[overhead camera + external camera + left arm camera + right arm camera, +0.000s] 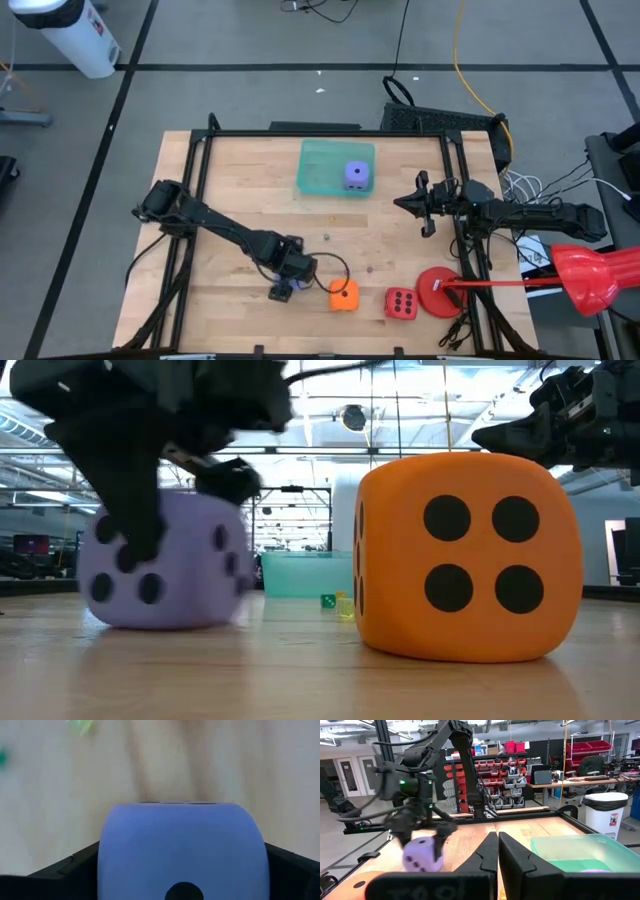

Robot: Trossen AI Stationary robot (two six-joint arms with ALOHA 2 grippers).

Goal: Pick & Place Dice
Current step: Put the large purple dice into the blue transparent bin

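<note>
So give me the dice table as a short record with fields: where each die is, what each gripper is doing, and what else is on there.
left gripper: open, fingers on either side of a purple die near the front edge
right gripper: shut, empty, waiting at the right side
second purple die: inside the green bin
orange die: on the table, just right of the left gripper
red die: on the table, right of the orange one
red disc: front right

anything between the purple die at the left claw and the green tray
Nothing large: bare wood lies between the purple die at the left claw and the green tray. Only a few tiny bits lie mid-table; the orange die sits off to the side.
</note>
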